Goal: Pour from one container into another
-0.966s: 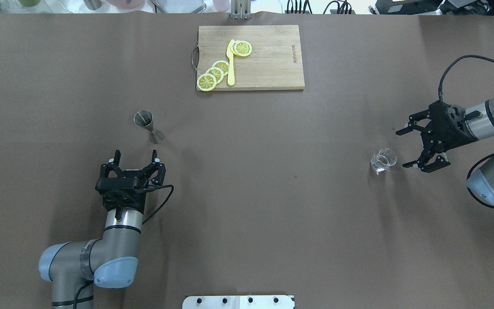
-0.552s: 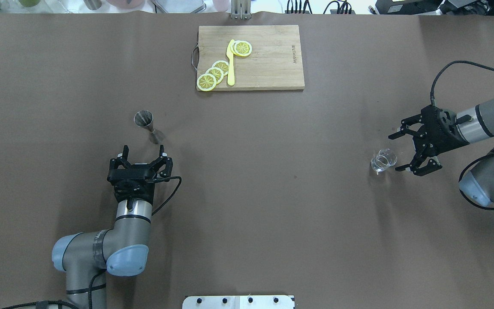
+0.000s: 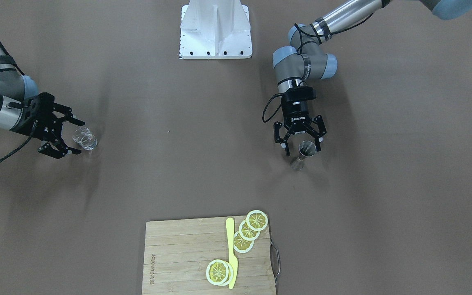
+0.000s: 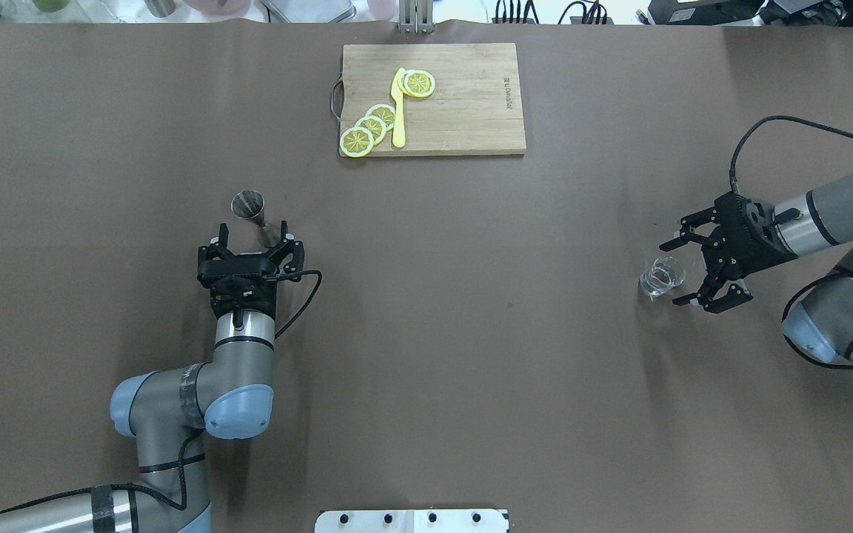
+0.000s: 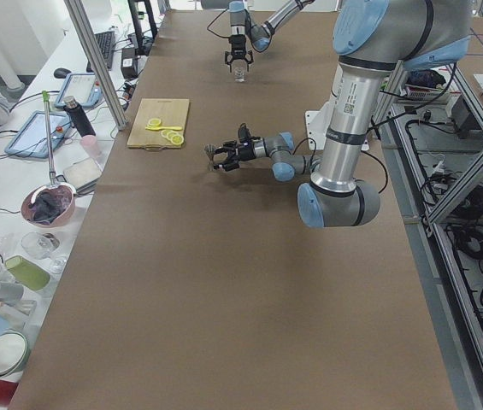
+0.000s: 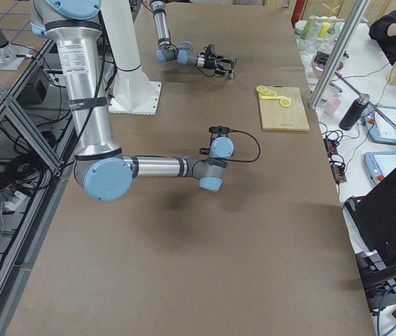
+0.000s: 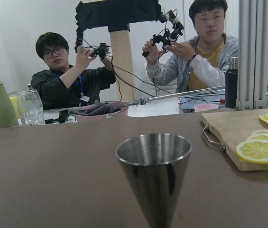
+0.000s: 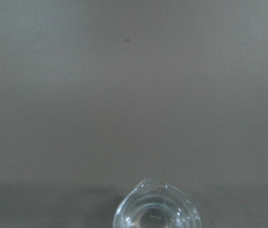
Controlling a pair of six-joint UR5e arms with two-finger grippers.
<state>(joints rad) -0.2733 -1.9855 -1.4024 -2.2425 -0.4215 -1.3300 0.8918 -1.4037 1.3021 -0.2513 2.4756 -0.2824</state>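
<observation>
- Left gripper [image 4: 254, 232]: jaws spread wide, holding nothing. It lies level and low over the table [image 4: 471, 333], pointing away from the robot.
- Jigger [image 4: 258, 220]: steel, upright on its small end, on the robot's left side of the table. It stands dead ahead of the left gripper, at the mouth of the open fingers; its foot appears just between the tips. No contact seen.
- The left wrist view puts the jigger [image 7: 153, 176] centred and close, with its axis vertical. No fingers show in that view.
- Right gripper [image 4: 673, 274]: also wide open and empty, and tilted, reaching in from the robot's right.
- Glass [image 4: 662, 277]: small, clear and upright, sitting at the tips of the right gripper, one finger on each side, apart from both.
- Contents of either vessel: cannot tell.
- Key relation: each vessel lies straight ahead of its own arm's open jaws. Judged need: a short advance, then a side-on close across the vertical axis.
- The vessels are well apart, so one must be carried over for the pour.
- Board [image 4: 471, 118] with lemon slices at the far edge, untouched.
</observation>
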